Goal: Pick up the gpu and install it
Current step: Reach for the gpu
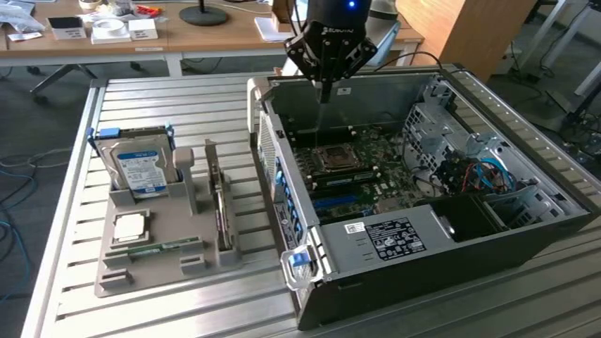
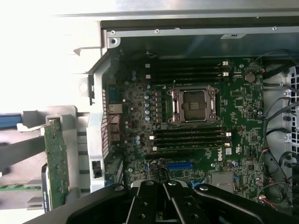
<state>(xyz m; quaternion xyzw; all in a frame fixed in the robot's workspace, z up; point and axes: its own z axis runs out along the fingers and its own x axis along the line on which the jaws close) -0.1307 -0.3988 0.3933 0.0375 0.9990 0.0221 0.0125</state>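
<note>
Open computer case [image 1: 451, 274] lies on its side on slatted metal worktop [image 1: 169, 113], motherboard [image 1: 367, 169] facing up. Hand [image 1: 324, 97] hangs above the case, over its far end near the back wall, fingers pressed together into a point, nothing between them. Wrist view: the closed hand [image 2: 163, 186] looks straight down into the case, over the motherboard [image 2: 243, 116], with the empty processor socket [image 2: 194, 105] between two banks of black memory slots [image 2: 189, 135]. Gpu [image 1: 224, 211] is outside the case, on the exterior view's left of it and just beside its side wall, standing on edge in a slot of a grey holder [image 1: 141, 271]; not touched by the hand. Wrist view shows the gpu [image 2: 56, 163] as a green board on edge next to the case's rear panel. Further from the case in the same holder: silver hard drive [image 1: 141, 169] upright, a processor chip [image 1: 129, 227] lying flat, a green memory stick [image 1: 160, 248] standing on its long edge.
</note>
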